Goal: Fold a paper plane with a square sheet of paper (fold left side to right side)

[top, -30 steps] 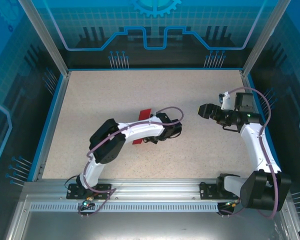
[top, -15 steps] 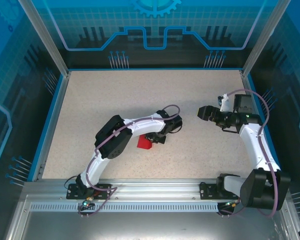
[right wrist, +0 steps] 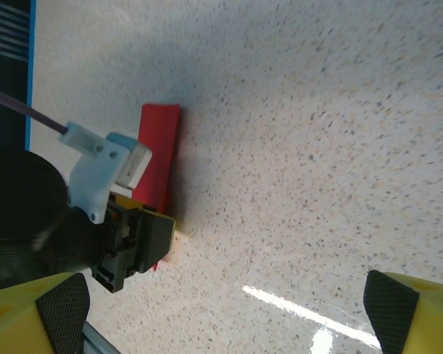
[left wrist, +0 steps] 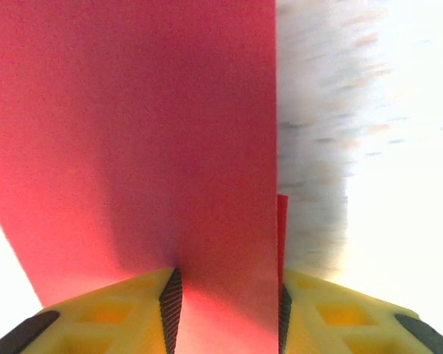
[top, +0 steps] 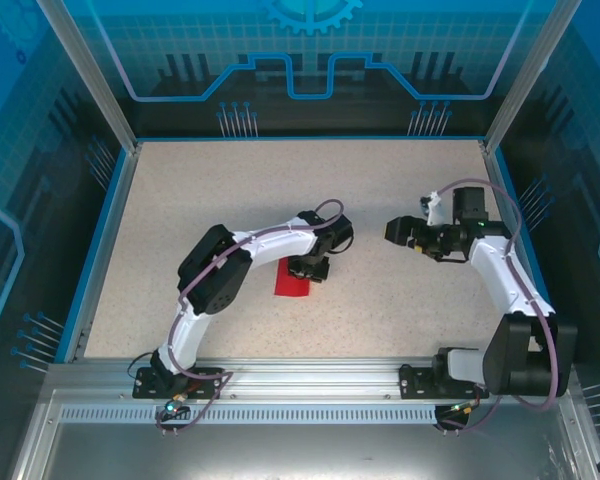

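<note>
The red sheet of paper [top: 292, 283] lies on the table near the middle, folded into a narrow rectangle. My left gripper [top: 308, 268] points down at its right edge. In the left wrist view the red paper [left wrist: 148, 133] fills the gap between the yellow fingers [left wrist: 118, 313], which stand apart and open; a second layer's edge [left wrist: 282, 228] shows by the right finger. My right gripper [top: 395, 231] hovers to the right of the paper, open wide and empty. The right wrist view shows the paper [right wrist: 160, 158] beside the left gripper [right wrist: 133, 247], far from my right gripper [right wrist: 225, 313].
The speckled tabletop [top: 230, 190] is bounded by a blue rim [top: 108, 230] and the clear enclosure walls. The aluminium rail [top: 310, 375] with both arm bases runs along the near edge.
The left gripper has brought the tilted paper down flat onto the table and its jaws have parted. The right arm has drifted slightly left, still open.
</note>
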`<state>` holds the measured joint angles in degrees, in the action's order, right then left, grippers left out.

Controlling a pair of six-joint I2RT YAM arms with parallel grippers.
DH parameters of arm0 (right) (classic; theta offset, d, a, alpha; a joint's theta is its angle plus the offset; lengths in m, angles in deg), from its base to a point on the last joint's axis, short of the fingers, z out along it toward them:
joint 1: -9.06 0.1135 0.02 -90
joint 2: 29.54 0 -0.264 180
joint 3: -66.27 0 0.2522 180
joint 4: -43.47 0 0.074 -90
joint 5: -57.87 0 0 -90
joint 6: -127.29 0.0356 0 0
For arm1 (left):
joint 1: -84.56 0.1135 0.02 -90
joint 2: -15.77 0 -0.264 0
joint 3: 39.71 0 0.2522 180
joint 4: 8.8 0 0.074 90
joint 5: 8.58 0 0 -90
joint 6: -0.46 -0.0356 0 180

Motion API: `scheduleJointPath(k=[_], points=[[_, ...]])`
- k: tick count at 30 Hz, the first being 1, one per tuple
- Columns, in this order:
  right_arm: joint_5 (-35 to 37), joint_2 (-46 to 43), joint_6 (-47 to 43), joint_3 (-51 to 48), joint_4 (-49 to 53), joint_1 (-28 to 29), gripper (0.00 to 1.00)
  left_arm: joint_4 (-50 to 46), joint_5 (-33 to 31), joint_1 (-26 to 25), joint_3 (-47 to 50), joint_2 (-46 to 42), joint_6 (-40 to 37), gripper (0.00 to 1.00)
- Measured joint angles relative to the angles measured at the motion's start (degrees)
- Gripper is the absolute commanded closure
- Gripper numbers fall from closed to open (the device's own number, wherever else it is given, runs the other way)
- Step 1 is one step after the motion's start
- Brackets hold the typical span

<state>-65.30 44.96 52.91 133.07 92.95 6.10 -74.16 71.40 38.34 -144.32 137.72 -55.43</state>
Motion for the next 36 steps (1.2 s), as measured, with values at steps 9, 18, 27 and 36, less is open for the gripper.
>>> scheduleJointPath(k=[9,18,27,36], points=[[3.93,7.65,-0.02,2.12,-0.79,10.69,0.06,15.34,10.91,2.84,11.04,-13.6,0.09,0.43],[7.1,21.07,2.71,9.25,-7.28,21.99,0.36,25.27,15.3,11.34,28.11,-30.29,0.57,0.37],[10.21,35.98,4.98,20.48,-12.81,26.36,0.43,32.7,20.68,17.05,37.46,-31.21,2.49,0.37],[14.4,41.33,4.85,27.65,-11.5,29.18,0.42,36.5,22.58,17.03,37.46,-28.68,3.3,0.38]])
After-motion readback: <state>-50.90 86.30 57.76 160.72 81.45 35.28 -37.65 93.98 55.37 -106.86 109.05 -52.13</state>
